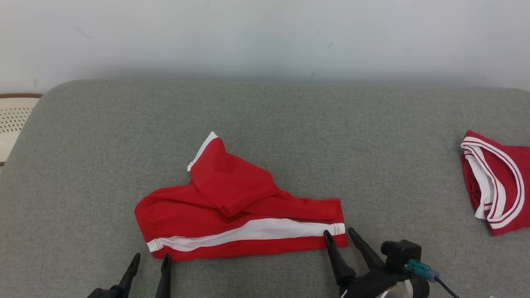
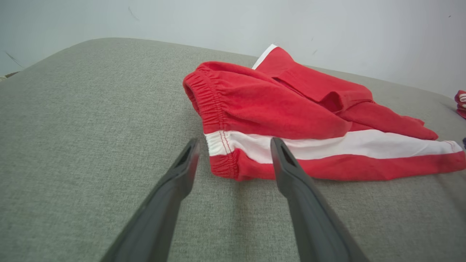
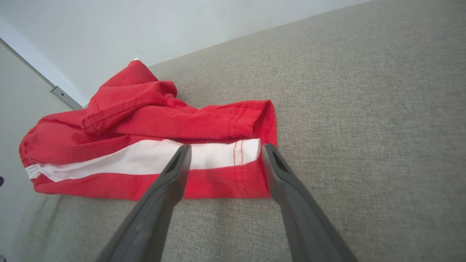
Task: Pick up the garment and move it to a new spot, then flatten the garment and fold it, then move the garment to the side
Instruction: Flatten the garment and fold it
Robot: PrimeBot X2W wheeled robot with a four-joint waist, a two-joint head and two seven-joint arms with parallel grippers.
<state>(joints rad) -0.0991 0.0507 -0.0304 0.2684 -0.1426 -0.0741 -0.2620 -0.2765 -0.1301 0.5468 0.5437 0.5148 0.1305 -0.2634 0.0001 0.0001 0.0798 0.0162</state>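
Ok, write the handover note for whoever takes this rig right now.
Left gripper: open, empty, by the waistband end of the red shorts.
Right gripper: open, empty, at their leg-hem end.
Shorts: rumpled on the grey cushion, with one leg flopped over the rest.
A second red-and-white garment lies at the cushion's right edge.
Done: nothing that shows for certain.
Left: flatten, fold, move aside.

Spread right claw (image 3: 225, 146) at hem of garment (image 3: 145, 123)
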